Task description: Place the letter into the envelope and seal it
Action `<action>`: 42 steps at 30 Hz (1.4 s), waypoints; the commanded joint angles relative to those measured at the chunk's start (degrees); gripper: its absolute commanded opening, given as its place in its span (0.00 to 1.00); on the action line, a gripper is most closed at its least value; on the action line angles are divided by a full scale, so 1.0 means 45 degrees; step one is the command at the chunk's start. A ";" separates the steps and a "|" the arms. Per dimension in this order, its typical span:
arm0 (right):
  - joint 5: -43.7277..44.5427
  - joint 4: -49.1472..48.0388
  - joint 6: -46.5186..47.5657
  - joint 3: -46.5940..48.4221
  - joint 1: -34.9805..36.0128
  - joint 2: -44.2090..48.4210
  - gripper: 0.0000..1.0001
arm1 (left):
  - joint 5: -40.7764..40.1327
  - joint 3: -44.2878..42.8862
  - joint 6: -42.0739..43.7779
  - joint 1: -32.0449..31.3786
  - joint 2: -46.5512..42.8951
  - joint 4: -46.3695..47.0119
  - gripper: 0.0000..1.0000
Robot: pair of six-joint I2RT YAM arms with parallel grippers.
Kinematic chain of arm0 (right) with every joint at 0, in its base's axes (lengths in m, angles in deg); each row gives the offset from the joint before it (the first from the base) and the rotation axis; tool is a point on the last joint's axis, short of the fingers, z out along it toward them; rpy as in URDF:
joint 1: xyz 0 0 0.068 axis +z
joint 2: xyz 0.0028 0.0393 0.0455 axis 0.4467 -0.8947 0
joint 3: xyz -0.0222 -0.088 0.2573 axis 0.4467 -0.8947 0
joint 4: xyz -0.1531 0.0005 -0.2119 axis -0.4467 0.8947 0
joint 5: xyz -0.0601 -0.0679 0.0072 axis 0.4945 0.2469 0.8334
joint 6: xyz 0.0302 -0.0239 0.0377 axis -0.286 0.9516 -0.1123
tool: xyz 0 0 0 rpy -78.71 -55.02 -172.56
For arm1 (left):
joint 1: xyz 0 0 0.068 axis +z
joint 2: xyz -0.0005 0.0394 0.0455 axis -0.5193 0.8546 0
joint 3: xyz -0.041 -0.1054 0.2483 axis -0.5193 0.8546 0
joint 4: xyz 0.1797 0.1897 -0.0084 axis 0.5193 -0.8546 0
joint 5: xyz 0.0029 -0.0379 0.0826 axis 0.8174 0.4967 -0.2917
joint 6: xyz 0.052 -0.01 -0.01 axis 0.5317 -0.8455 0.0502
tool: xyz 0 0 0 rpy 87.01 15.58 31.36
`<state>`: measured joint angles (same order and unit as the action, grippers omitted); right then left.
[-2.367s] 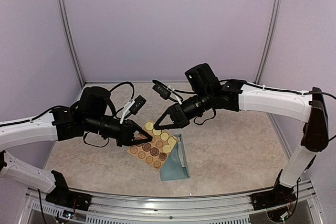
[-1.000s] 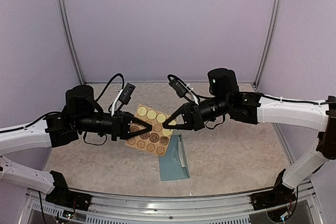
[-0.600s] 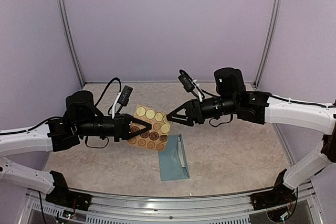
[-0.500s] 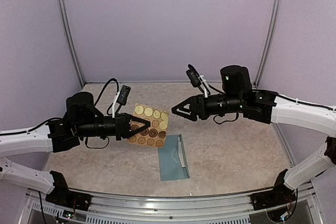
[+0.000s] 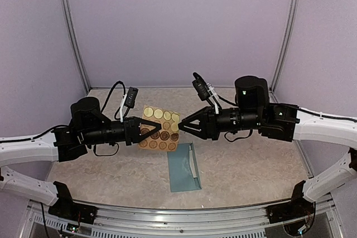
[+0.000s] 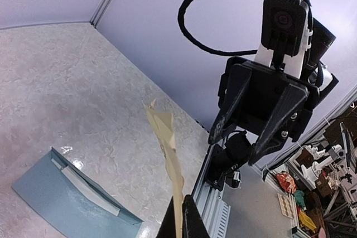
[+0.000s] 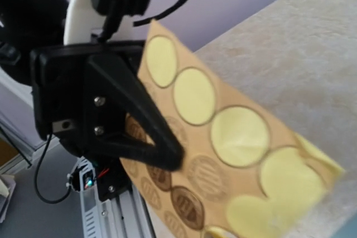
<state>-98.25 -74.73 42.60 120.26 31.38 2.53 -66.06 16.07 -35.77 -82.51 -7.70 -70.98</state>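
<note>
Since the frame two and a half seconds earlier, both arms had risen and the sticker sheet [image 5: 167, 126], already in the air, had been raised higher; in the last half second the right claw [image 5: 181, 128] had swung back in toward the sheet.

Left claw [image 5: 158, 132]: jaws together, clamped on the sheet and holding it in the air, tilted, with its face toward the right arm. In the left wrist view the claw [image 6: 181, 224] gripped the sheet [image 6: 167, 149] at its near edge, and the sheet was seen edge-on, slightly curled.

Right claw: jaws apart, as the left wrist view showed [image 6: 235, 147], with nothing seen between them. Its tips were at the sheet's right edge; contact could not be judged. The right wrist view showed the sheet [image 7: 223, 137] close up, pale yellow circles above and brown printed rounds below, with the left claw [image 7: 170, 159] pinching it from the far side.

Envelope [image 5: 184, 168]: teal-blue, flat on the bench below and just right of the raised sheet, in the same place as before, touched by neither claw. In the left wrist view it [image 6: 72, 202] lay with its open flap on the bench [image 6: 67, 82].
</note>
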 commanded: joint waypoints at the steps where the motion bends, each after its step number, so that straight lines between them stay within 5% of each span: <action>1: -0.0114 -0.0975 0.0058 0.0296 0.0287 -0.0753 0.29 | 0.0241 -0.0067 -0.0101 -0.0101 0.0209 0.0624 0.00; 16: -0.0307 -0.1342 -0.0168 0.0899 0.0431 -0.1777 0.25 | 0.1592 -0.0006 -0.0111 -0.0309 0.0585 0.1568 0.00; 34: -0.1015 -0.1518 -0.0333 0.0855 0.0427 -0.1885 0.30 | 0.1494 0.0031 -0.0170 -0.0353 0.0633 0.1842 0.00; 42: -0.0411 -0.1331 -0.0400 0.0825 0.0432 -0.1708 0.24 | 0.1357 0.0050 -0.0158 -0.0343 0.0569 0.1791 0.00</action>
<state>-101.90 -80.07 41.13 122.62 32.67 -5.30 -60.20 16.07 -36.12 -83.55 -4.84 -64.73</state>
